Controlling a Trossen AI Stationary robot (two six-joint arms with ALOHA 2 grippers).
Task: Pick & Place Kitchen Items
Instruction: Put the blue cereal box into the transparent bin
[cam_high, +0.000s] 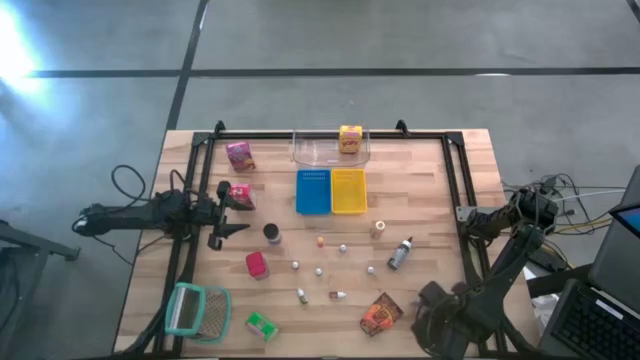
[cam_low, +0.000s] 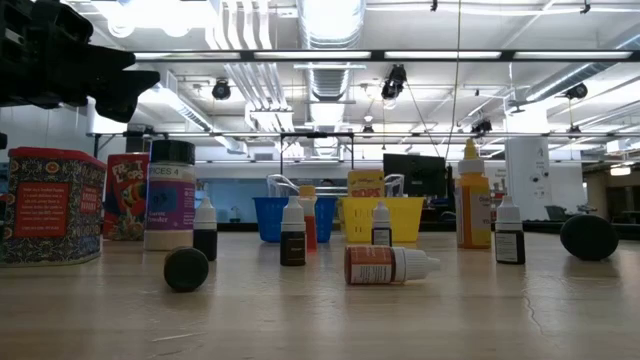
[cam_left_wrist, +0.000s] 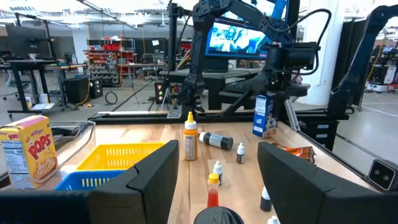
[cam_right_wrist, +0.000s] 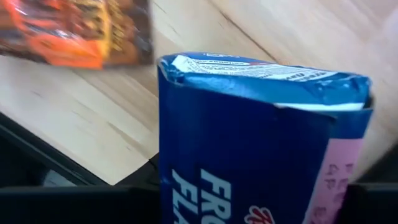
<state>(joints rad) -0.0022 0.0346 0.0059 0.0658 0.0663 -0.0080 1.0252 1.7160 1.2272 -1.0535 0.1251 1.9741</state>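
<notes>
Notably, the right gripper (cam_high: 438, 308) stood at the near right corner of the light wooden worktop (cam_high: 430, 200), with a blue cardboard cereal carton (cam_right_wrist: 249, 143) upright between its two sides. It had clamped the carton. Just beside the carton, a flat orange-brown packet (cam_high: 380, 315) lay on the boards.

The left gripper (cam_high: 240, 212) hovered over the left part of the worktop with its jaws partly open and nothing between them. A small pink packet (cam_high: 241, 194) sat just beside it, and a small dark jar (cam_high: 271, 233) stood near its tip. A second pink packet (cam_high: 239, 155) stood farther back on the same side.

In the middle lay a small grey bottle (cam_high: 400, 253) on its side, among several tiny pale pieces scattered apart from one another. A red can (cam_high: 257, 264) stood left of them. A green packet (cam_high: 261, 323) rested near the front edge, beside a teal-rimmed mesh basket (cam_high: 198, 310).

Towards the back, a blue slotted tray (cam_high: 313, 190) and a yellow slotted tray (cam_high: 348, 190) sat side by side, touching. Behind them was a clear plastic tub (cam_high: 310, 152) holding a yellow cereal box (cam_high: 350, 138).
</notes>
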